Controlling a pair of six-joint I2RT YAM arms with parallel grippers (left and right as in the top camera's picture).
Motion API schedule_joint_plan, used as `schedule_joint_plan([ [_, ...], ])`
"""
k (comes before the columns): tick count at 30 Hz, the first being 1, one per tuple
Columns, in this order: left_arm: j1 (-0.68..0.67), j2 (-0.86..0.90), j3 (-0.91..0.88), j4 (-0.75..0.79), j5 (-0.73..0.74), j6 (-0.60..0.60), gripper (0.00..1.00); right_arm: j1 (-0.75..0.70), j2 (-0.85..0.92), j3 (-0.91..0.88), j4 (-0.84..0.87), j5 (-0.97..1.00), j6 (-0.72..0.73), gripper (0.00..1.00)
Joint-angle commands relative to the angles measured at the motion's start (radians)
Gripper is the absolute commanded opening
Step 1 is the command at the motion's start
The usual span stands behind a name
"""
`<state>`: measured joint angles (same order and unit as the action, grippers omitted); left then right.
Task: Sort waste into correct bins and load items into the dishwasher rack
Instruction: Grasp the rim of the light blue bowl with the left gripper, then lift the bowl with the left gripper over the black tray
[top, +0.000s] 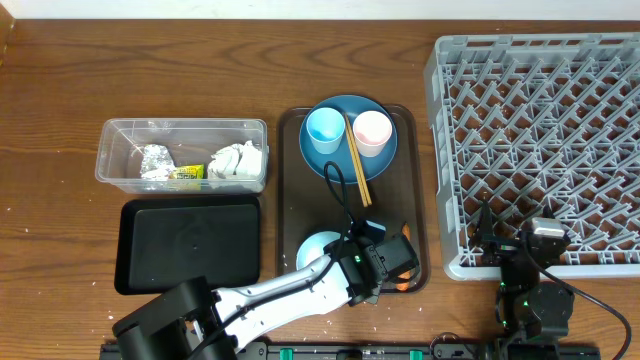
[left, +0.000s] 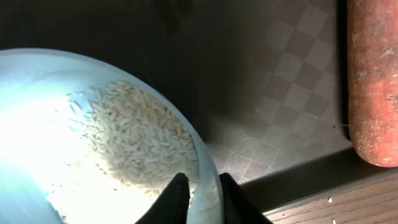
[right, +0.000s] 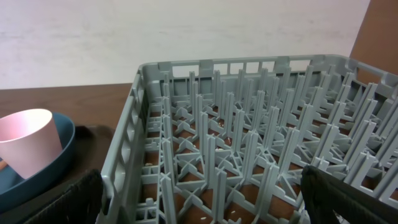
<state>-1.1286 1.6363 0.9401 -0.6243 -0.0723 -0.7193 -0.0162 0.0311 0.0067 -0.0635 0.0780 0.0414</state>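
The left gripper (left: 202, 180) was narrowed on the rim of the pale blue-white bowl (left: 43, 81), one finger inside the wall and one outside, both seeming to press on it. Loose white rice grains (left: 134, 134) lay in the bowl's bottom. The bowl sat at the near end of the brown serving tray (top: 412, 150), and a small orange carrot (left: 373, 81) lay beside it on the same tray, apart from the bowl.

Farther back on that tray rested the dark blue plate (top: 345, 168) carrying the light blue cup (top: 325, 130) and the pale pink cup (top: 372, 132), with the wooden chopsticks (top: 357, 165) lying between them and running off the plate's near edge.

The right gripper (right: 202, 180) stood wide and held nothing, close to the near wall of the grey dishwasher rack (top: 540, 120).

On the left of the bench (top: 60, 80), the clear tub (top: 110, 145) contained the foil scrap (top: 155, 160), the yellow-green snack wrapper (top: 187, 172) and the crumpled white tissue (top: 238, 162). The black tray (top: 190, 245) lay just in front of it.
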Motion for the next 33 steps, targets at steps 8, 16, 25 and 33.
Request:
schedule_joint_plan([
  [8, -0.001, 0.010, -0.008, -0.006, 0.000, -0.008, 0.06, -0.005, 0.000, -0.001, -0.004, 0.000, 0.003, 0.99],
  [16, 0.017, -0.020, -0.006, -0.028, -0.024, -0.008, 0.06, -0.005, 0.000, -0.001, -0.004, 0.000, 0.003, 0.99],
  [25, 0.077, -0.134, -0.005, -0.052, -0.053, 0.040, 0.06, -0.005, 0.000, -0.001, -0.004, 0.000, 0.003, 0.99],
  [33, 0.086, -0.208, -0.005, -0.141, -0.251, 0.052, 0.06, -0.005, 0.000, -0.001, -0.004, 0.000, 0.003, 0.99],
])
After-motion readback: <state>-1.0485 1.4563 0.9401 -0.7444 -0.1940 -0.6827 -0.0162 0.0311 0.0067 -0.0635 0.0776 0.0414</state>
